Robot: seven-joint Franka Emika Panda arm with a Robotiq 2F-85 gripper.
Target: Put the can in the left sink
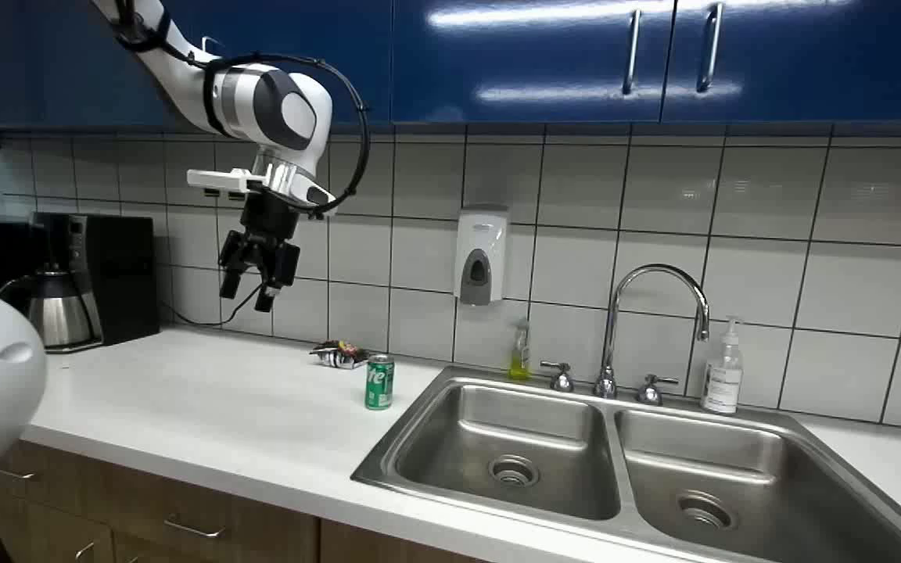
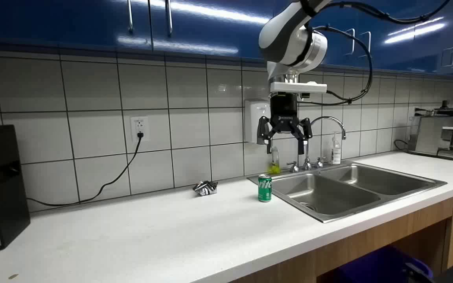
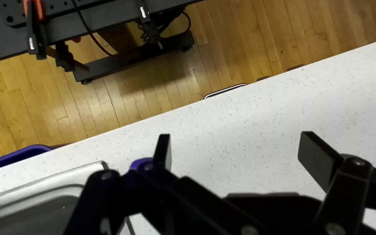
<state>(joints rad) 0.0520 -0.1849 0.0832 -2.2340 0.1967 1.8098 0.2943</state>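
The green can with a silvery top stands upright on the white counter beside the sink's edge, seen in both exterior views (image 1: pixel 379 385) (image 2: pixel 264 189). The can is out of view in the wrist view. The left sink (image 1: pixel 458 461) is the steel basin nearer the can, with a round drain; it also shows in an exterior view (image 2: pixel 328 198). Its rim corner shows in the wrist view (image 3: pixel 86 169). My gripper (image 1: pixel 247 295) (image 2: pixel 285 150) hangs fingers down, well above the counter and apart from the can. In the wrist view its fingers (image 3: pixel 235 140) are wide open with nothing between them.
A crumpled wrapper (image 1: pixel 339 354) lies behind the can near the tiled wall. A spray bottle (image 1: pixel 519 360), a faucet (image 1: pixel 613 344) and a pump soap bottle (image 1: pixel 723 381) stand behind the basins. A coffee machine (image 1: pixel 118 274) stands at the counter's far end. Cabinets (image 1: pixel 529 62) hang overhead.
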